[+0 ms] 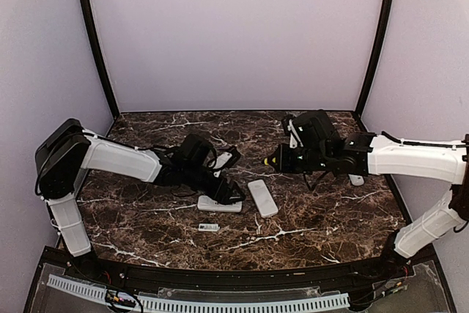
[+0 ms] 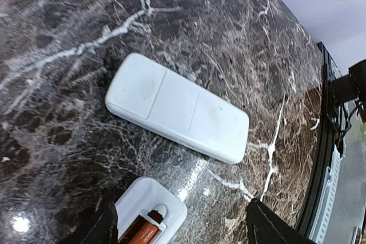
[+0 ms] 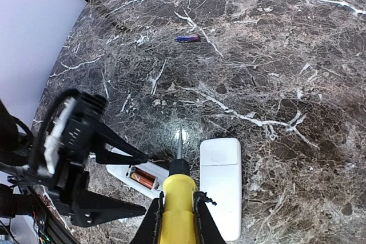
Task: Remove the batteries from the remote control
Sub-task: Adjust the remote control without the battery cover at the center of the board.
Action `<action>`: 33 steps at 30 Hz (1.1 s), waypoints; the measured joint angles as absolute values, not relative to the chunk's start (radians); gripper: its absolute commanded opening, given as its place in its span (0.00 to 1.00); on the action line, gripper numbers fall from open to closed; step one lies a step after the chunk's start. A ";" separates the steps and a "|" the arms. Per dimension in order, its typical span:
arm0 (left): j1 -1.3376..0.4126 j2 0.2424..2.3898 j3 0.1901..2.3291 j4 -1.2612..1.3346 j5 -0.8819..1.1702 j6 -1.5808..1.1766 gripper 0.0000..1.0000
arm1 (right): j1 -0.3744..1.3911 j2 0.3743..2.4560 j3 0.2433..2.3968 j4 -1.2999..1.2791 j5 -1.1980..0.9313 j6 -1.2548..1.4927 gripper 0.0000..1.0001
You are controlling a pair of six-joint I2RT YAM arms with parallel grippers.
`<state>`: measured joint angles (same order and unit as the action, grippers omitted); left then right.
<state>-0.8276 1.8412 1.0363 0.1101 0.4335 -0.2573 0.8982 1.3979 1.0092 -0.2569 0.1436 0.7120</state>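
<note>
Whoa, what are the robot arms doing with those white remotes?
They are getting batteries out of a remote. The left gripper hangs open over the open remote, whose back cover is off. The orange batteries sit inside it, not yet taken out. The right gripper is shut on a yellow-handled screwdriver, held close by. A second remote lies closed beside the open one on the marble table.

Left arm [image 1: 121, 159] stretched low toward middle, left gripper [image 1: 233, 175] jaws wide apart. Right arm [image 1: 410, 157] reaching inward, right gripper [image 3: 178, 221] clamped on screwdriver [image 3: 178, 195].
</note>
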 measured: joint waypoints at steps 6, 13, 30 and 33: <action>-0.796 1.656 0.992 0.102 0.345 -0.385 0.78 | 0.898 1.362 0.970 -0.257 0.138 0.715 0.00; -0.709 1.541 0.850 0.084 0.308 -0.576 0.78 | 0.922 1.357 0.956 -0.252 0.105 0.725 0.00; -0.708 1.531 0.740 0.036 0.273 -0.738 0.73 | 0.996 1.499 0.955 -0.233 0.046 0.786 0.00; -0.708 1.561 0.741 0.034 0.271 -0.736 0.69 | 1.002 1.510 0.962 -0.233 0.031 0.791 0.00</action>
<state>-0.7078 1.5608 0.7410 0.0341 0.2714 -0.7357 1.0016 1.5105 0.9619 -0.2333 0.0307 0.7910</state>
